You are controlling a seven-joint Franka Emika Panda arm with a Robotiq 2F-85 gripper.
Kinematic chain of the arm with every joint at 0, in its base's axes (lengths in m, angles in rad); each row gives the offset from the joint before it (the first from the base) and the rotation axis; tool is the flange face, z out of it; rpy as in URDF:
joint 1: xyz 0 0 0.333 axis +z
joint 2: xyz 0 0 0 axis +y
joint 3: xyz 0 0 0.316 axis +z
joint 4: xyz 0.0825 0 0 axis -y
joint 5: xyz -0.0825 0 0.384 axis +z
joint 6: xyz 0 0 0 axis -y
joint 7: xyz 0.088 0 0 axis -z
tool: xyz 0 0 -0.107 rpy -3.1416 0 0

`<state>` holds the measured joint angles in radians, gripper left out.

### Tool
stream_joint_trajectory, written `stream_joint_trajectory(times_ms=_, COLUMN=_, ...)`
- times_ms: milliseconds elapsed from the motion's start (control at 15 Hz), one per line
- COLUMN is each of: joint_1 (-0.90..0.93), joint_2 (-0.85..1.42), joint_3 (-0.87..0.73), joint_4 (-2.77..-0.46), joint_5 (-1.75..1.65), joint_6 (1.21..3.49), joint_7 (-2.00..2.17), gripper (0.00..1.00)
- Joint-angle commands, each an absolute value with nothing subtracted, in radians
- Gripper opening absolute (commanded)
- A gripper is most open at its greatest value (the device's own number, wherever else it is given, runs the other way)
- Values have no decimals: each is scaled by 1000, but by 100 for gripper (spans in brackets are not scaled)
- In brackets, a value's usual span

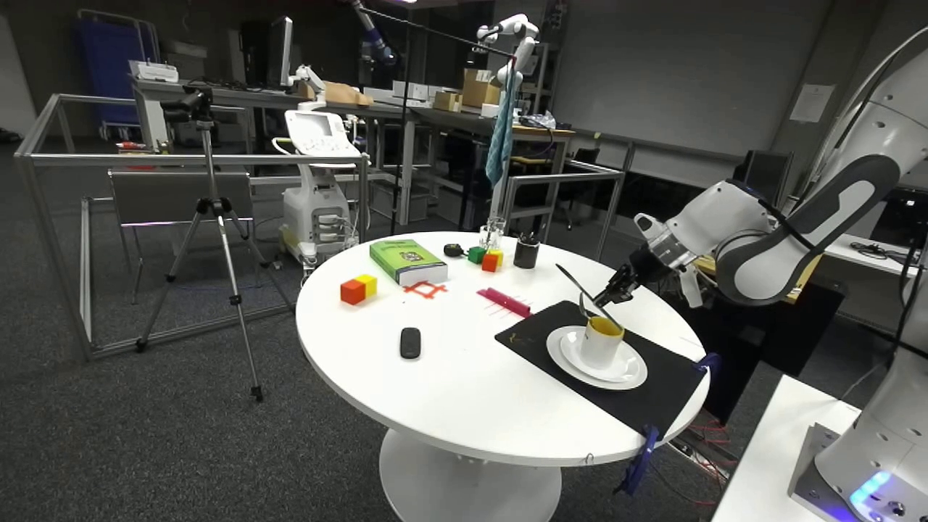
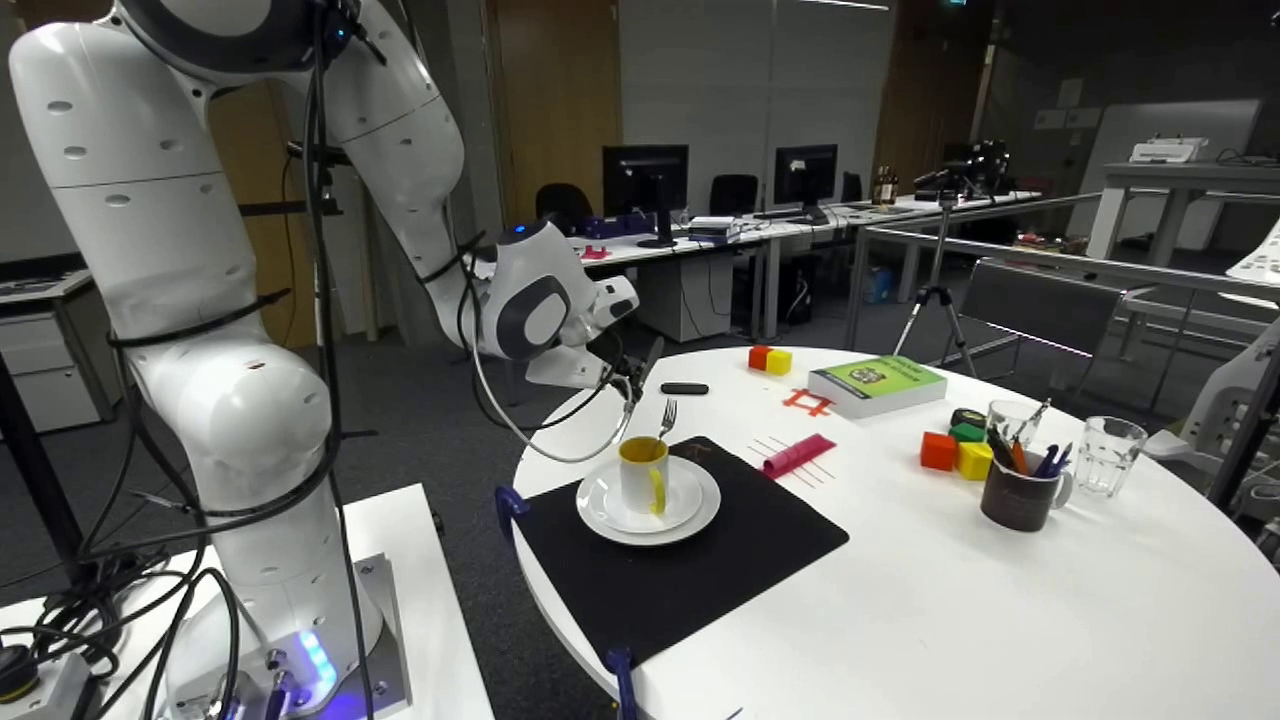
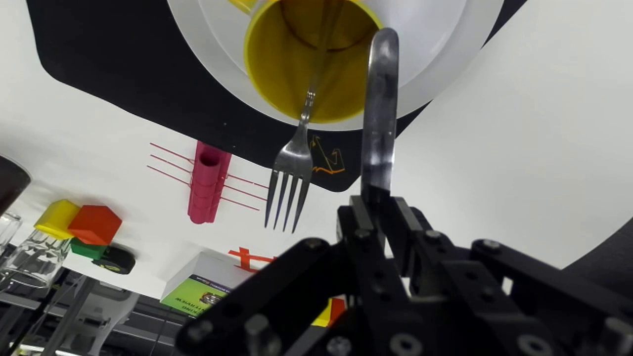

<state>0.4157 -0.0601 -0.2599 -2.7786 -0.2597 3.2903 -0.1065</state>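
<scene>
My gripper (image 3: pixel 378 203) is shut on a metal knife (image 3: pixel 381 109). It also shows in both exterior views (image 1: pixel 616 291) (image 2: pixel 630 385), above the cup. The knife (image 1: pixel 573 281) is tilted; its lower end is at the cup's rim, and I cannot tell whether it is inside. The white cup (image 1: pixel 600 348) (image 2: pixel 640 485) has a yellow interior (image 3: pixel 277 64) and a yellow handle. A fork (image 3: pixel 295 158) (image 2: pixel 668 415) leans in the cup, tines up. The cup stands on a small white plate on a larger white plate (image 2: pixel 600 522), on a black mat (image 2: pixel 720 580).
On the round white table (image 1: pixel 464 391) are a pink holder (image 2: pixel 800 455), a green book (image 1: pixel 407 259), coloured cubes (image 2: pixel 938 450), a black device (image 1: pixel 410 343), a dark mug of pens (image 2: pixel 1018 495) and glasses (image 2: pixel 1108 455). Blue clamps (image 1: pixel 641 457) grip the mat's edge.
</scene>
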Motion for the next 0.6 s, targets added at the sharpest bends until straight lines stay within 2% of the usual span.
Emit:
stream_joint_trajectory(times_ms=0, joint_1=460, joint_2=-68, joint_3=-345, joint_4=-2777, joint_5=-328, joint_6=3305, joint_7=-82, gripper=4)
stream_joint_trajectory(times_ms=533, joint_1=657, joint_2=-80, joint_3=-572, joint_4=-2777, joint_5=-441, joint_6=3300, joint_7=56, gripper=4)
